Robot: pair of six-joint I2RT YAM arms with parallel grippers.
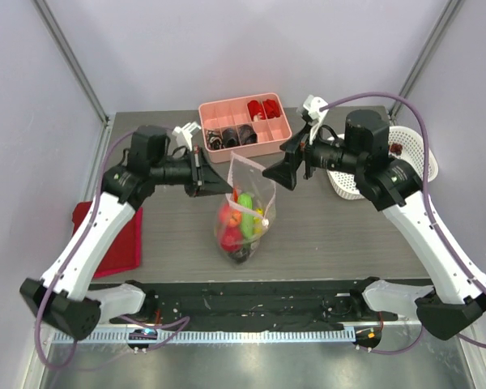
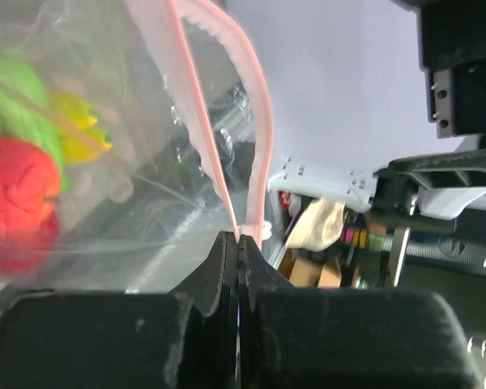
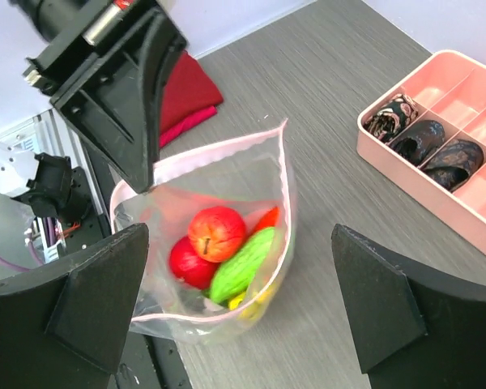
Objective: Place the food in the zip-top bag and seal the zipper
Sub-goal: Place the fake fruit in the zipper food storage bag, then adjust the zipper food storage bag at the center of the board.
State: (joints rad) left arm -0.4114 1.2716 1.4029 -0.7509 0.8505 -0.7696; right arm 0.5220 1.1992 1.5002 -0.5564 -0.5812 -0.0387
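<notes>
The clear zip-top bag (image 1: 245,212) hangs in mid-table, held up by one corner of its mouth. The food (image 1: 236,223) lies inside it: red apples (image 3: 217,232), a green piece (image 3: 243,264), orange and yellow bits. My left gripper (image 1: 223,188) is shut on the pink zipper (image 2: 227,154) at the mouth's left corner. The mouth gapes open in the right wrist view, its pink zipper (image 3: 285,182) curving round the opening. My right gripper (image 1: 280,173) is open and empty, hovering just right of and above the bag's mouth.
A pink compartment tray (image 1: 245,126) with red and black items stands behind the bag. A white mesh basket (image 1: 414,159) is at the right. A red cloth (image 1: 113,235) lies at the left edge under the left arm.
</notes>
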